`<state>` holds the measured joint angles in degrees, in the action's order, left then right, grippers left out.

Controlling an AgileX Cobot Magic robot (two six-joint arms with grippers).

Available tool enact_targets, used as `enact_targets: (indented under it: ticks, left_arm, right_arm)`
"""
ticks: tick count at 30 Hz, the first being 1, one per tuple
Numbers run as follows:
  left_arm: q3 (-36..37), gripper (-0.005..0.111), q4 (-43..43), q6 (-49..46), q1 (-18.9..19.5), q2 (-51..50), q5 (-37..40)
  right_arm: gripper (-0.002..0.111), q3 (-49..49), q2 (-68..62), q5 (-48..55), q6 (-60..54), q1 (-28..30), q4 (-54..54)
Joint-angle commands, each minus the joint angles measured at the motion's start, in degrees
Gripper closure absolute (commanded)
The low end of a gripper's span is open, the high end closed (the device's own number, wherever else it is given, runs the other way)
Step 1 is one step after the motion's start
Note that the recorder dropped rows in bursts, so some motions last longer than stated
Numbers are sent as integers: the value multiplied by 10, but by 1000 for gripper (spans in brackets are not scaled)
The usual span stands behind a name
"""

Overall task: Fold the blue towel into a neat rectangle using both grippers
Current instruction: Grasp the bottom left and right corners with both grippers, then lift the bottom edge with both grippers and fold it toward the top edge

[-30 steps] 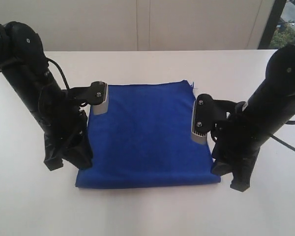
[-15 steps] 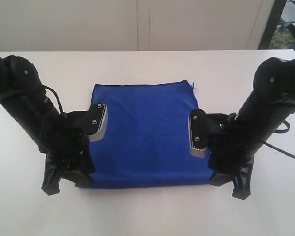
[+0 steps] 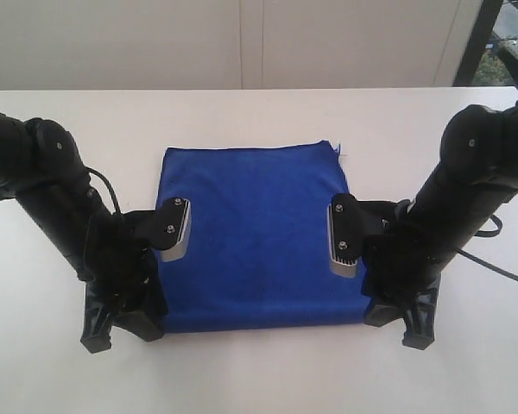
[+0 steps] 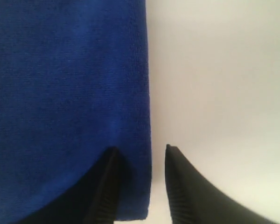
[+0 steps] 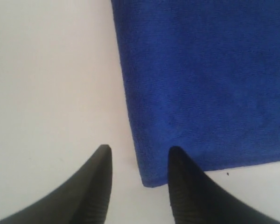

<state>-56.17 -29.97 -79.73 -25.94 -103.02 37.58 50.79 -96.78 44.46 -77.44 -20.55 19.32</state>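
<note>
On the counter (image 3: 259,379), the towel (image 3: 255,233) is lying flat as the left hand (image 4: 141,148) and right hand (image 5: 140,148), both open and empty, are straddling its near corners, apparently to pinch them.

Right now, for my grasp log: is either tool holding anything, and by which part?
Nothing is held: left tool and right tool are open, each straddling an edge of the blue towel.

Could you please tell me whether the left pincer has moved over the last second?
Yes. In the exterior view the left pincer has moved down toward the table at the near left corner of the blue towel.
</note>
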Motion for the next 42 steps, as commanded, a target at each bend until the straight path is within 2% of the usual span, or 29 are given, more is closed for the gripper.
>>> enact_targets:
  ticks: [1, 27, 32, 36, 42]
  left_arm:
    - [5, 67, -6, -1, 0, -5, 12]
    - [5, 67, 8, 3, 0, -5, -24]
    - [5, 72, 8, 3, 0, -5, -30]
    - [5, 76, 9, 3, 0, -5, -30]
    - [5, 86, 9, 3, 0, -3, -30]
  right_arm:
    - [70, -2, -11, -7, -5, -1, 6]
    - [70, -2, -68, -13, -5, -1, 16]
    - [71, -2, -68, -13, -5, -1, 16]
    - [82, -2, -68, -14, -5, -1, 16]
    - [108, -2, -67, -30, -3, -1, 16]
